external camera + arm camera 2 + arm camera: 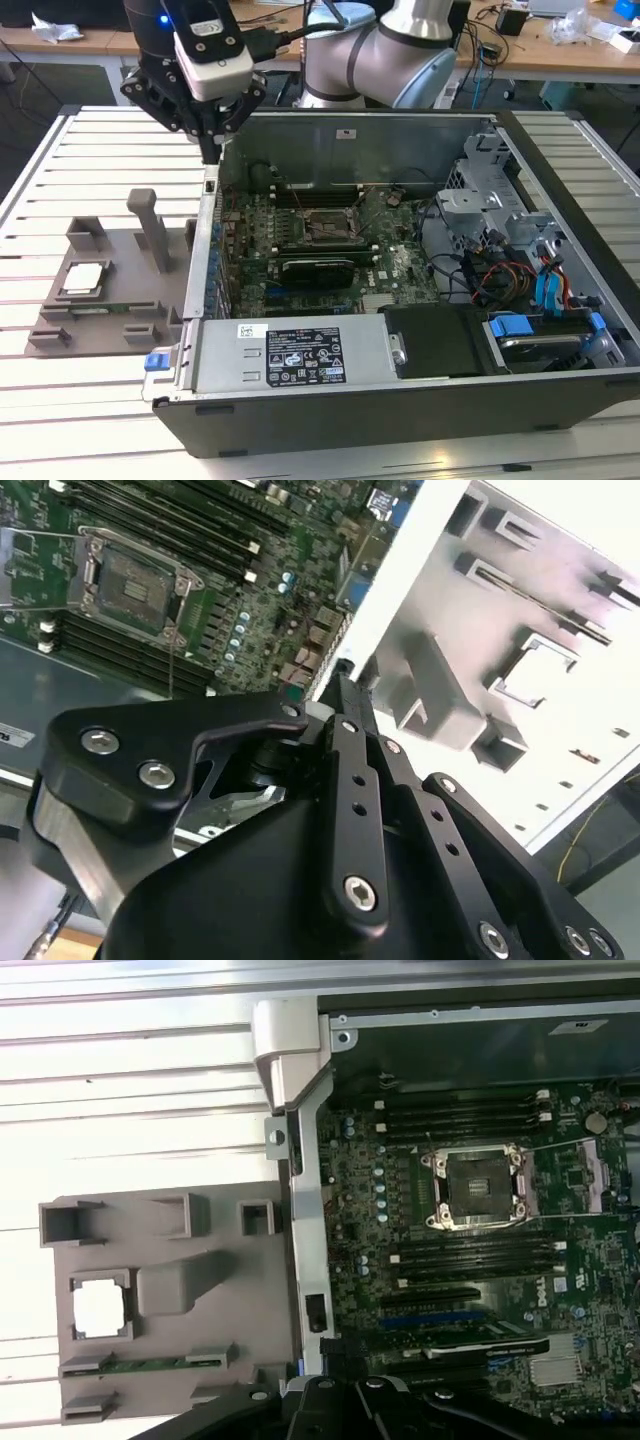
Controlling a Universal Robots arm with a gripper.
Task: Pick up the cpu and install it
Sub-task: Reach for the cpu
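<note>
Lying flat, cpu [84, 277] square with tray [125, 262] edges

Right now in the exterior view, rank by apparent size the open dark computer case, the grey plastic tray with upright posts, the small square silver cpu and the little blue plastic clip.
Largest to smallest:
1. computer case
2. grey tray
3. cpu, lying in the tray
4. blue clip at the case's corner

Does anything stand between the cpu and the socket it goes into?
Yes. The cpu lies in the grey tray; the case's side wall rises between it and the motherboard socket, and the tray's upright post stands on that side too.
</note>
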